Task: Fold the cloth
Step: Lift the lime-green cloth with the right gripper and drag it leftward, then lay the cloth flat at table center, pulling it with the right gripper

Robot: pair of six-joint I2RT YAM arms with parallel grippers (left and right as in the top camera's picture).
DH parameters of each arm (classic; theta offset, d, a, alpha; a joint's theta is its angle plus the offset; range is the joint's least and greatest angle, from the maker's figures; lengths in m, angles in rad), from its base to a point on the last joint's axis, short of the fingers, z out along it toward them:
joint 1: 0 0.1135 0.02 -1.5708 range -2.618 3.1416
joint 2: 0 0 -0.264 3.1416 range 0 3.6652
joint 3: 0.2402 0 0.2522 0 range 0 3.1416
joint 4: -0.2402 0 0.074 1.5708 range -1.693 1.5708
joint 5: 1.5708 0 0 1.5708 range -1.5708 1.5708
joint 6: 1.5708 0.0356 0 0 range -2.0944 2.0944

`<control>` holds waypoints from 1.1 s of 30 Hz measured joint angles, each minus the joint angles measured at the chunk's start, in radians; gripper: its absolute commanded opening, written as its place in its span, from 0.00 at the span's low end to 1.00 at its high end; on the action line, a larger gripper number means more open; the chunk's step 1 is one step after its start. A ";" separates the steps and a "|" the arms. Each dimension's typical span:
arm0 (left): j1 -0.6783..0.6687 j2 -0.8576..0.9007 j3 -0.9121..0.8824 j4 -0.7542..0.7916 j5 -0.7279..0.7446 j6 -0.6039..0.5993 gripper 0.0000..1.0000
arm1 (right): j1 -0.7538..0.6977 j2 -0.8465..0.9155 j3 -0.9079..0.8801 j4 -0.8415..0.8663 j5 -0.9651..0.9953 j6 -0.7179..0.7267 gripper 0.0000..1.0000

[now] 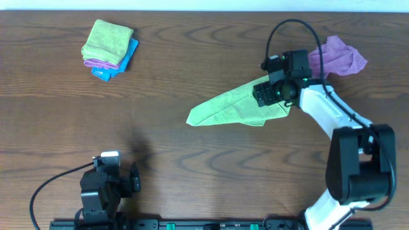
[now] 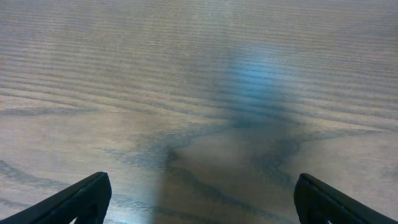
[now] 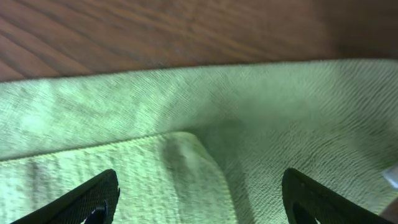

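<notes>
A light green cloth [image 1: 233, 107] lies on the wooden table right of centre, in a long wedge pointing left. My right gripper [image 1: 266, 94] hovers over its right end, open, with nothing between the fingers. In the right wrist view the green cloth [image 3: 205, 143] fills most of the frame, with a folded layer edge between the open fingers [image 3: 199, 199]. My left gripper [image 1: 121, 176] rests near the front left edge; in its wrist view the fingers [image 2: 199, 199] are wide open over bare wood.
A stack of folded cloths [image 1: 108, 48], green on top with pink and blue beneath, sits at the back left. A crumpled purple cloth [image 1: 339, 57] lies at the back right, just behind the right arm.
</notes>
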State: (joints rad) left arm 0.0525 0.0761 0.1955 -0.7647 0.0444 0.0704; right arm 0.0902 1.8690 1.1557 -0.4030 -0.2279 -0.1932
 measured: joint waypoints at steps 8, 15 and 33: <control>0.000 0.000 0.000 0.000 0.000 0.000 0.95 | -0.030 0.049 0.000 0.003 -0.107 -0.017 0.73; 0.000 0.000 0.000 0.000 0.000 0.000 0.95 | -0.030 0.077 0.000 0.016 -0.141 -0.020 0.65; 0.000 0.000 0.000 0.000 0.000 0.000 0.95 | -0.027 0.049 0.000 0.126 -0.171 0.018 0.01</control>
State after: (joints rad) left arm 0.0525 0.0761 0.1955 -0.7650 0.0444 0.0704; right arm 0.0628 1.9179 1.1557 -0.2775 -0.3988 -0.1749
